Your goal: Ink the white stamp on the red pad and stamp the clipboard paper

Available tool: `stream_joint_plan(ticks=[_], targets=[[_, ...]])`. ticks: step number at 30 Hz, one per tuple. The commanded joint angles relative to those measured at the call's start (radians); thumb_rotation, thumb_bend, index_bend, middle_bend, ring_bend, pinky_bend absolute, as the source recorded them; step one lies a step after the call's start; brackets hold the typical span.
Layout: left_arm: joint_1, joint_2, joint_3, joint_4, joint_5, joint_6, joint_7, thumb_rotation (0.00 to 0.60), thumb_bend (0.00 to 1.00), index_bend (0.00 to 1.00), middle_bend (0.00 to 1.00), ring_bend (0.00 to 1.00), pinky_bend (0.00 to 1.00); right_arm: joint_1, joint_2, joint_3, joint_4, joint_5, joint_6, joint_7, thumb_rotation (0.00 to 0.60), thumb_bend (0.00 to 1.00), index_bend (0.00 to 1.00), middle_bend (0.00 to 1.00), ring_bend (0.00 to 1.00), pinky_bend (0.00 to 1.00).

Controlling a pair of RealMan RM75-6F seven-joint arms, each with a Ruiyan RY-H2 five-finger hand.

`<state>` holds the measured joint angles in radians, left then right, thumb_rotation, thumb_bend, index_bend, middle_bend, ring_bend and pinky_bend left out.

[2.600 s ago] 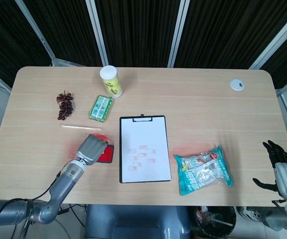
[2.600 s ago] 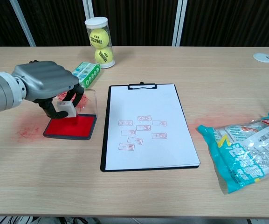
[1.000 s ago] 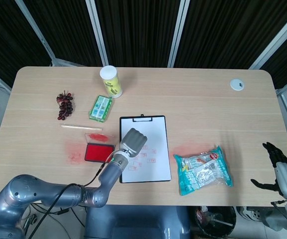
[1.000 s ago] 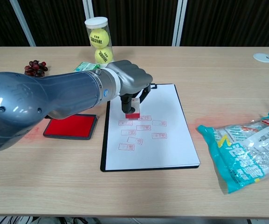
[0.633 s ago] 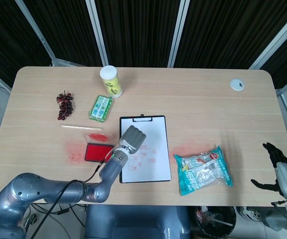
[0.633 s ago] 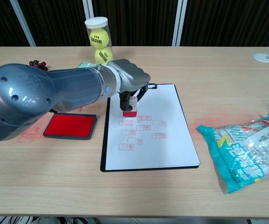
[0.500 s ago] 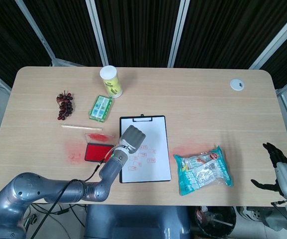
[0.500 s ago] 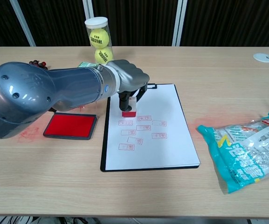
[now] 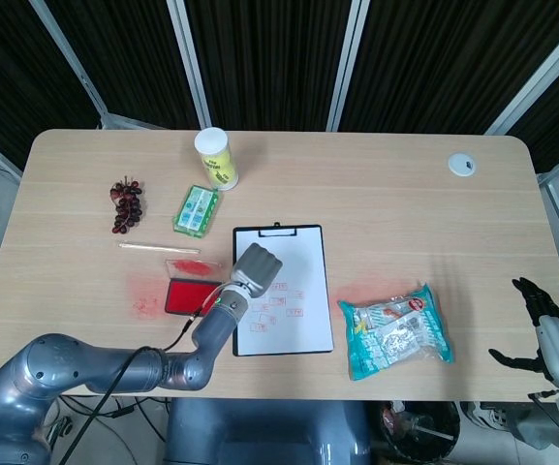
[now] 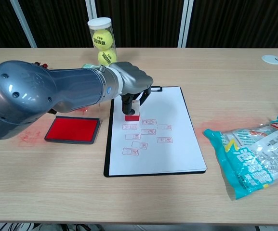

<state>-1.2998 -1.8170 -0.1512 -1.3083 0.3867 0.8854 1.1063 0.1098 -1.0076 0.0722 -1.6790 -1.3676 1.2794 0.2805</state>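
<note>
**Operator:** Fingers first: what are they doing right now?

**Observer:** Your left hand is clenched around the white stamp, red face down, low over the upper left of the clipboard paper. I cannot tell whether the face is touching the sheet or just above it.

**Operator:** What changed?

**Observer:** 2.6 s ago you held the stamp on the red pad. By 1.0 s ago you had carried it across to the paper, and since then it has crept slightly toward the sheet's left edge and seems a touch lower. My judgement: inking is done and you are on the pressing step.

**Operator:** What lies around the fingers?

**Observer:** Just below them, toward you, is a cluster of red imprints. The black clip sits just beyond, on the far side. The pad lies well off to the arm's side.

**Operator:** Other hand?

**Observer:** Your right hand is at the table's edge in the head view, fingers spread, holding nothing, far from the work.
</note>
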Motion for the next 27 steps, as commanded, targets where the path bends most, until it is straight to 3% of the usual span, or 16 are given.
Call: stream_joint_plan(ticks=[1, 27], targets=[[-0.002, 0.004, 0.002, -0.001, -0.006, 0.0, -0.003, 0.6, 0.5, 0.76, 0.84, 0.97, 1.0, 0.0, 0.0, 0.0, 0.0, -0.001, 0.0, 0.0, 0.6, 0.2, 0.06, 0.0, 0.0, 0.14], [-0.02, -0.021, 0.049, 0.027, -0.017, -0.011, -0.015, 0.6, 0.5, 0.76, 0.84, 0.97, 1.0, -0.001, 0.003, 0.001, -0.001, 0.002, -0.001, 0.012, 0.6, 0.2, 0.06, 0.0, 0.0, 0.14]])
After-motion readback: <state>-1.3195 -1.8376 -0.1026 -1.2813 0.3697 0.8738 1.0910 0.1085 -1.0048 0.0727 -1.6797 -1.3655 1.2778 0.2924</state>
